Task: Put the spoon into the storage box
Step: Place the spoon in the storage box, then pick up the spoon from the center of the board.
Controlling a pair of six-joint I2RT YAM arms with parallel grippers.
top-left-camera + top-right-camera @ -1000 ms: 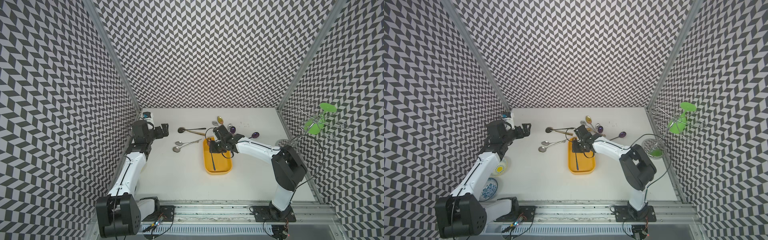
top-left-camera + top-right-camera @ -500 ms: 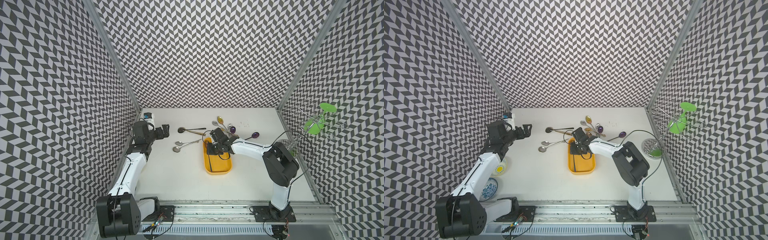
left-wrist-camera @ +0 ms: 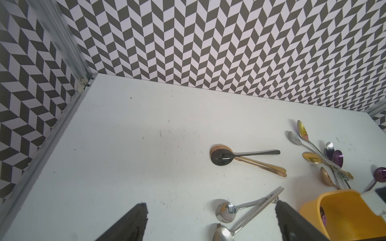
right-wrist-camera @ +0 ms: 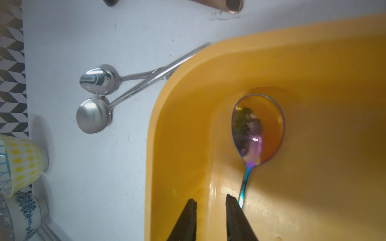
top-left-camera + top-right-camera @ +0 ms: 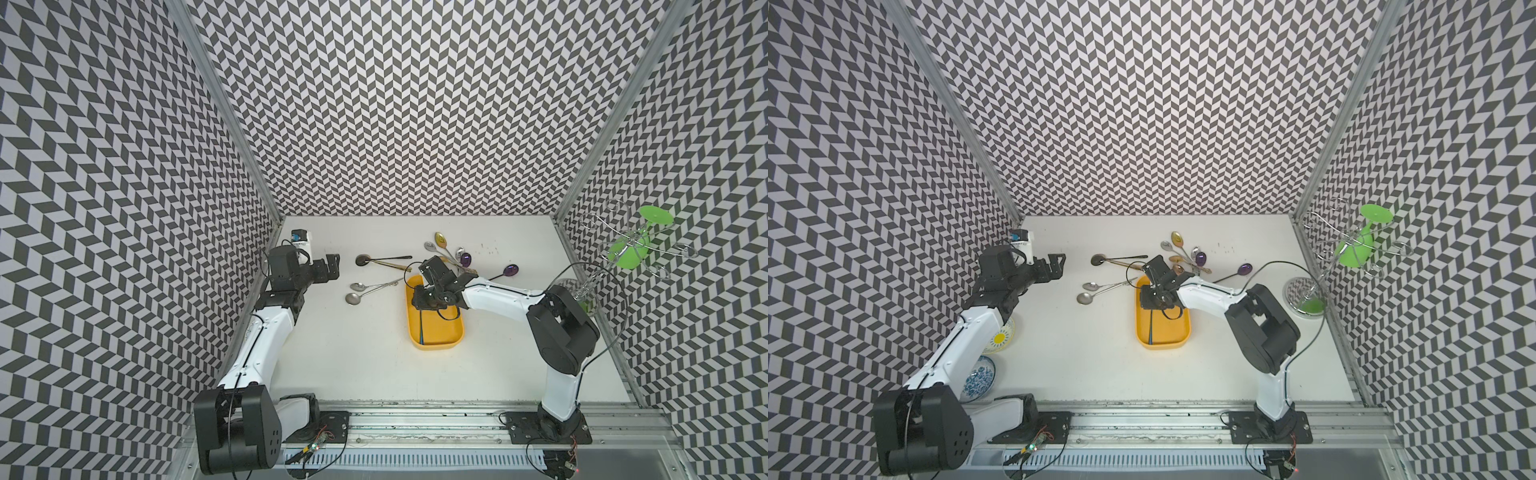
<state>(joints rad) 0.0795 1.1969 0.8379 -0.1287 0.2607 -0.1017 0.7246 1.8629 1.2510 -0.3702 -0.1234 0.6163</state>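
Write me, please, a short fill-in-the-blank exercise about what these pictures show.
1. The iridescent spoon lies inside the ____ storage box.
2. The right gripper, over the box, has ____ between its jaws.
3. ____ silver spoons lie with handles crossed on the table beside the box.
4. The left gripper is wide ____.

Missing words: yellow; nothing; Two; open.

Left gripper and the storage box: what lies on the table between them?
A shiny silver spoon and a matte silver spoon lie between the left gripper and the storage box, handles crossed toward its rim; both top views show this.
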